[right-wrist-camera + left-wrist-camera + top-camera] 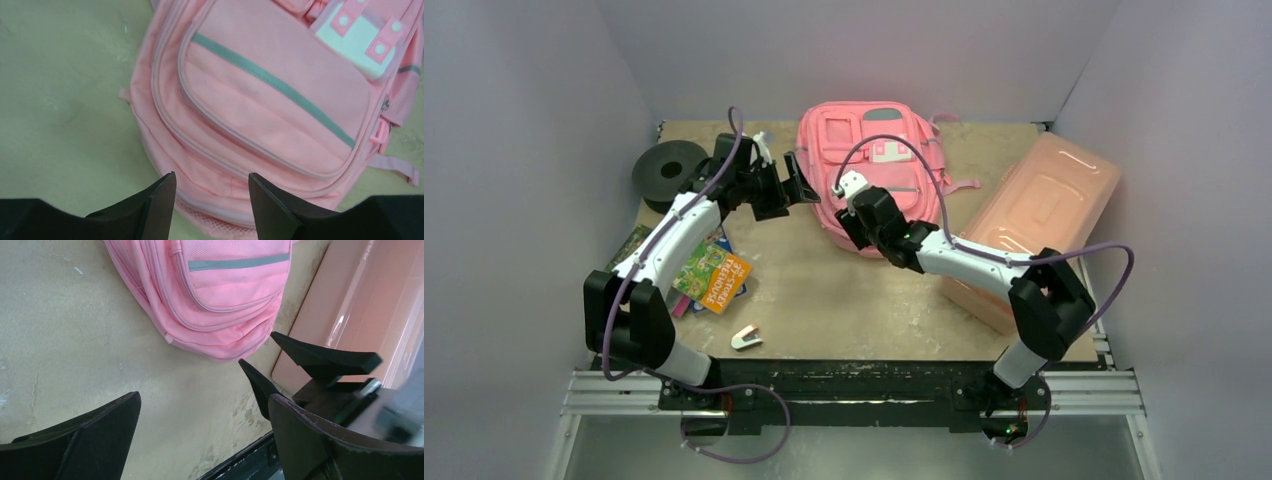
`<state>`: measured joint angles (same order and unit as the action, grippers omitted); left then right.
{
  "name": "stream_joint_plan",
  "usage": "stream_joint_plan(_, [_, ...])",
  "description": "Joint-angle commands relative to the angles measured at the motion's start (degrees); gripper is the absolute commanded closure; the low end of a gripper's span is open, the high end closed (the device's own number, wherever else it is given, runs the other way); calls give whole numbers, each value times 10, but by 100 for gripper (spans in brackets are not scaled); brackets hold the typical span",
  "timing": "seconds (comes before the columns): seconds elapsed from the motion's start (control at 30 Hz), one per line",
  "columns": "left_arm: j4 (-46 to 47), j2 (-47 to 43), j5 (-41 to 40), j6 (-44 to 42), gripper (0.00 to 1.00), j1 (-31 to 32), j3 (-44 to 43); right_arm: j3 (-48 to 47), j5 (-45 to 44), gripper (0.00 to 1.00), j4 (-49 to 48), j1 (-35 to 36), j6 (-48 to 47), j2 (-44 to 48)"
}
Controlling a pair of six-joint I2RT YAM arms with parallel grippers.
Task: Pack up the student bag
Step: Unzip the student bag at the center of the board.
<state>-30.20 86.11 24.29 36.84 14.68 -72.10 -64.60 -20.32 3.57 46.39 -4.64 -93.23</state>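
left hand point(205, 400) wide open, empty | right hand point(210, 182) part open, holding nothing | student bag point(879, 150) flat on surface point(824, 290), just ahead of left hand, bottom edge under right hand's fingertips point(160, 200)

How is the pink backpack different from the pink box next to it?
The backpack is soft fabric with pockets and a grey stripe; the box is hard, smooth, shiny plastic. The backpack is bright pink; the box is paler, more salmon. Both are pink and lie on the table.
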Motion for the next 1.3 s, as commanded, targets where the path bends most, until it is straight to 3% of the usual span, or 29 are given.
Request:
stream_joint_plan(0.0, [22,-19,18,1,0,-4,-2,35,-31,41,29,8,13,-14])
stream_joint_plan(0.33, [67,44,86,74,0,-5,29,18,-105,45,-7,46,-37,-98])
stream_joint_plan(0.4, [78,62,109,89,0,-9,32,9,-115,59,-23,51,-29,-105])
stream_joint_plan(0.47, [98,73,129,108,0,-16,43,8,-116,81,-49,65,-28,-93])
stream_joint_plan(0.57, [125,76,134,136,2,-20,67,4,-84,100,-79,72,5,-63])
stream_joint_plan(0.77, [250,92,183,233,4,-19,140,-47,27,100,-81,72,29,-47])
stream_joint_plan(0.9, [266,109,193,247,11,-19,146,-66,57,100,-92,72,42,-44])
stream_joint_plan(1.1, [231,102,177,215,41,-19,129,-92,102,100,-88,72,68,-44])
stream_joint_plan(1.2, [179,89,149,173,67,-24,107,-83,117,100,-88,72,76,-31])
stream_joint_plan(1.23, [161,84,139,160,77,-27,101,-80,121,95,-84,73,77,-25])
stream_joint_plan(1.27, [143,79,129,148,94,-30,93,-79,129,84,-78,72,78,-21])
